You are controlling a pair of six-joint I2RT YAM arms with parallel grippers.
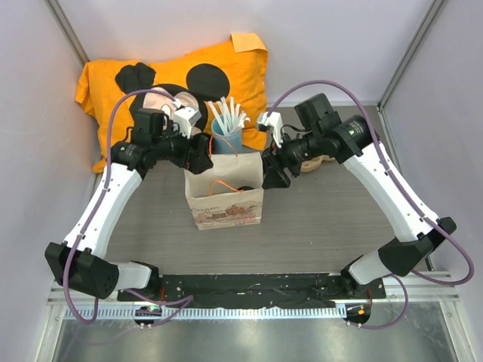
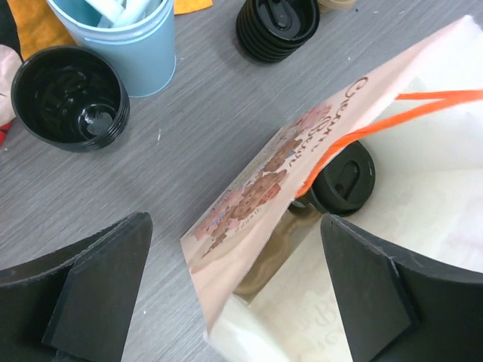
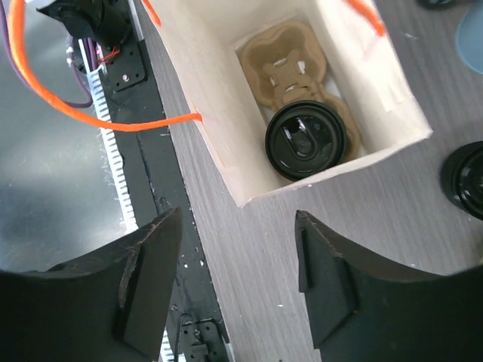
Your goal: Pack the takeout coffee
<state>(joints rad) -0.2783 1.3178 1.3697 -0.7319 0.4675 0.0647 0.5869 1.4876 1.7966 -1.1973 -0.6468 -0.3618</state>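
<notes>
The takeout coffee (image 3: 306, 141), with its round black lid up, stands inside the open paper bag (image 1: 224, 204) in a tan pulp cup carrier (image 3: 285, 64). It also shows in the left wrist view (image 2: 343, 177), behind the bag's orange handle. My left gripper (image 2: 234, 294) is open and straddles the bag's back wall (image 2: 256, 188), with one finger outside and one inside. My right gripper (image 3: 238, 279) is open and empty. It hangs over the bare table just beside the bag's right wall (image 3: 332, 177).
Behind the bag stand a blue cup of white sticks (image 2: 124, 38), a squat black hollow ring piece (image 2: 69, 98) and a black ridged lidded piece (image 2: 277, 29). An orange cloth (image 1: 173, 75) lies at the back. The black base rail (image 3: 139, 83) runs along the near edge.
</notes>
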